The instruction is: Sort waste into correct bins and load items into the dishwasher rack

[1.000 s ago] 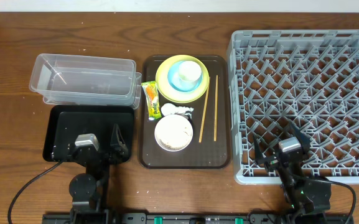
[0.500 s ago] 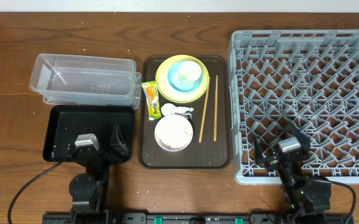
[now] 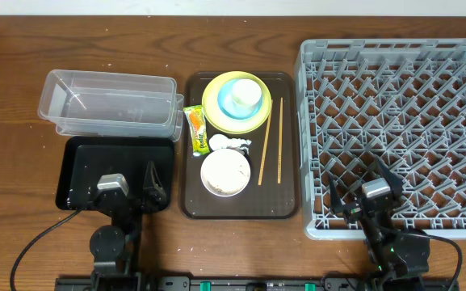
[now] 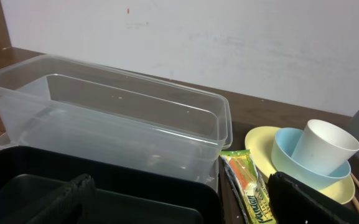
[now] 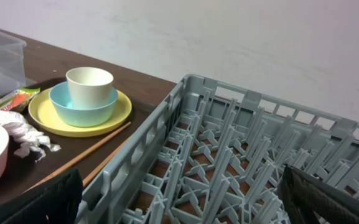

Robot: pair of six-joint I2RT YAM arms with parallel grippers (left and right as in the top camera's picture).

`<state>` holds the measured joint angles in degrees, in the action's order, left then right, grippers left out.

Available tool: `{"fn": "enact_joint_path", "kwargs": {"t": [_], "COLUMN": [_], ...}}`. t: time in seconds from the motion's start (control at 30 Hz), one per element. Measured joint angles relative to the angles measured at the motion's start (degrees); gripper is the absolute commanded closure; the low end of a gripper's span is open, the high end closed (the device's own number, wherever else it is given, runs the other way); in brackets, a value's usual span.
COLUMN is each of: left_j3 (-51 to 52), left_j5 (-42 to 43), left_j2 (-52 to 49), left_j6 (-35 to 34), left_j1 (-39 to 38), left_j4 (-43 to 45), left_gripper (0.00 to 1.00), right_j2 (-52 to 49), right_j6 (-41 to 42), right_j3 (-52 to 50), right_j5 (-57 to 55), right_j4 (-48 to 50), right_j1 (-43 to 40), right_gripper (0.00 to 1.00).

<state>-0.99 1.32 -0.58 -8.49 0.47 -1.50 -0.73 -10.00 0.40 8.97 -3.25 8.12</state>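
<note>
Change: nothing has shifted over the last second, so you have not started sorting yet.
Left pincer (image 3: 125, 184): spread wide, holding nothing, over the black tub (image 3: 83, 158).
Right pincer (image 3: 366, 187): spread wide, holding nothing, above the near edge of the dishwasher rack (image 3: 394, 121).
Waste: your snack wrapper (image 3: 196, 129) and crumpled scrap (image 3: 226, 143) lie on the brown tray (image 3: 241, 206).
Dishes: yellow plate (image 3: 216, 113), whitish bowl (image 3: 225, 173) and chopsticks (image 3: 271, 141) are also on the tray.
</note>
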Motion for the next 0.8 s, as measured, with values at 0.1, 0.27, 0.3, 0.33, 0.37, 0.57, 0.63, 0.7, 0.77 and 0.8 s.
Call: {"fn": "enact_joint_path", "kwargs": {"t": [0.1,0.27,0.3,0.33,0.37,0.57,0.63,0.7,0.77,0.8], "left_j3": [0.0,0.0,0.0,0.0,0.0,0.0,-0.02,-0.2,-0.85,-1.03], "left_j5": [0.0,0.0,0.0,0.0,0.0,0.02,0.02,0.04,0.0,-0.02], "left_j2": [0.0,0.0,0.0,0.0,0.0,0.0,0.0,0.0,0.0,0.0], "left_j6": [0.0,0.0,-0.02,0.0,0.0,-0.07,-0.28,-0.48,-0.59,-0.63], "left_j1": [0.0,0.0,0.0,0.0,0.0,0.0,0.0,0.0,0.0,0.0], "left_j4": [0.0,0.0,0.0,0.0,0.0,0.04,0.04,-0.09,-1.09,-1.33], "left_gripper": [0.09,0.09,0.09,0.09,0.09,0.09,0.09,0.09,0.09,0.09], "right_j2": [0.0,0.0,0.0,0.0,0.0,0.0,0.0,0.0,0.0,0.0], "right_j6": [0.02,0.02,0.02,0.02,0.02,0.0,0.0,0.0,0.02,0.02], "right_j3": [0.0,0.0,0.0,0.0,0.0,0.0,0.0,0.0,0.0,0.0], "right_j5": [0.0,0.0,0.0,0.0,0.0,0.0,0.0,0.0,0.0,0.0], "right_j4": [0.0,0.0,0.0,0.0,0.0,0.0,0.0,0.0,0.0,0.0], "right_j1": [0.0,0.0,0.0,0.0,0.0,0.0,0.0,0.0,0.0,0.0], "right_gripper": [0.01,0.01,0.01,0.01,0.01,0.01,0.01,0.01,0.01,0.01]}}
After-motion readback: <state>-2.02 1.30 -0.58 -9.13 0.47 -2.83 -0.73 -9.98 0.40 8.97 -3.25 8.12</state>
